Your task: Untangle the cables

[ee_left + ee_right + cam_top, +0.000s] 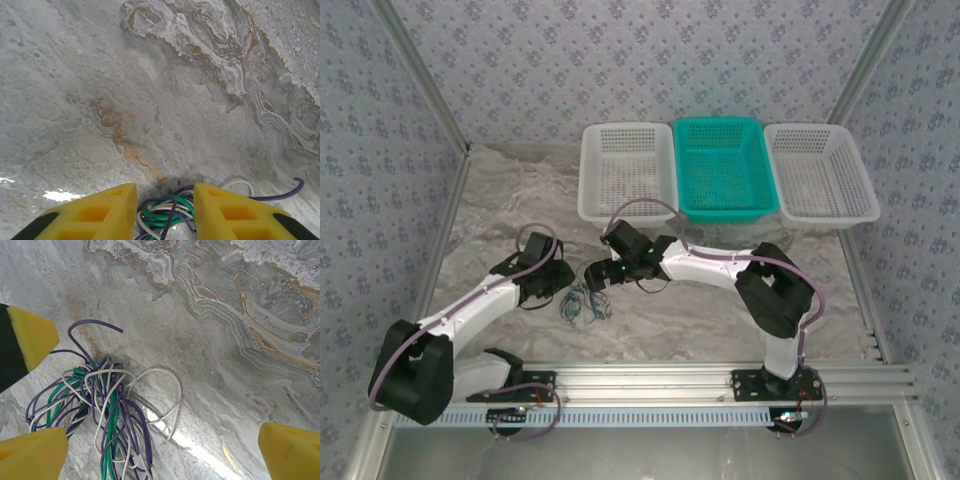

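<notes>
The cables (582,303) lie as one tangled heap of thin purple, green and white wires on the marbled table, in front of both arms. My left gripper (560,282) is down at the heap's left edge. In the left wrist view its yellow fingers (107,210) stand apart, the left gripper (165,202) straddling a bunch of green, white and purple cables (176,201). My right gripper (601,272) hovers at the heap's upper right. It is the right gripper (160,455) open wide over the heap's right part, with the cables (100,410) beside its left finger (32,455).
Three baskets stand in a row at the back: a white one (586,180), a teal one (720,122) and another white one (865,180). An aluminium rail (650,378) runs along the near edge. One yellow finger of the left gripper (30,337) shows beside the heap.
</notes>
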You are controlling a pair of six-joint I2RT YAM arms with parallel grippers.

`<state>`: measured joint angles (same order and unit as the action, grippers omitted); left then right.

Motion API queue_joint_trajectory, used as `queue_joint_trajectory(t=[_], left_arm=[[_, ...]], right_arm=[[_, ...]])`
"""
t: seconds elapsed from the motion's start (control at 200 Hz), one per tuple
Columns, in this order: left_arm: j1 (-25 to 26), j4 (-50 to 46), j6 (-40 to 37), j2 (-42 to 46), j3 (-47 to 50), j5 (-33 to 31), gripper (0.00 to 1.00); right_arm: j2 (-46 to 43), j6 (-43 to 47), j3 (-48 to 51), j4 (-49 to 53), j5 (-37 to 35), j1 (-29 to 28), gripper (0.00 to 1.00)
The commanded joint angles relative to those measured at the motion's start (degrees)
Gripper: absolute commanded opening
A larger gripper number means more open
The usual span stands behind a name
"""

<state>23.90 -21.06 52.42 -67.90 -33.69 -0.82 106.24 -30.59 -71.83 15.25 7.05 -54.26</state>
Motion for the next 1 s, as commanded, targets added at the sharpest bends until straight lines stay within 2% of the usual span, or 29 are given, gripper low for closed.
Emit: queue_joint_trajectory(t=[0.0, 0.295, 0.37, 0.435, 0.65, 0.925, 0.994], left_arm=[[-0.3, 3.0, 1.7, -0.2, 0.8, 2.2, 0.35], [-0.3, 2.6, 2.1, -1.9, 2.0, 3.1, 0.23], [-0.3, 2.3, 1.9, -2.5, 1.8, 3.4, 0.13], [-0.3, 2.3, 1.8, -2.5, 1.9, 3.5, 0.0], [-0.1, 4.1, 1.2, 2.0, 3.4, 4.8, 0.0], [-0.2, 2.7, 1.1, 10.0, 3.4, 4.3, 0.0], [-0.3, 2.4, 1.2, 12.2, 2.9, 4.0, 0.0]], right_arm=[[-2.0, -0.6, -0.4, 1.7, -1.0, 0.0, 1.0], [-1.0, -0.7, -1.3, 1.9, -0.6, 0.1, 1.0], [-0.3, -0.8, -1.6, 1.7, -0.2, 0.1, 1.0], [0.5, -0.7, -2.0, 1.2, 0.7, 0.0, 1.0], [6.5, 2.0, -6.2, 1.5, 1.4, -2.1, 0.97], [12.5, 5.2, -9.9, 2.4, -2.1, -5.3, 0.7], [12.9, 5.7, -9.3, 2.6, -3.3, -5.5, 0.57]])
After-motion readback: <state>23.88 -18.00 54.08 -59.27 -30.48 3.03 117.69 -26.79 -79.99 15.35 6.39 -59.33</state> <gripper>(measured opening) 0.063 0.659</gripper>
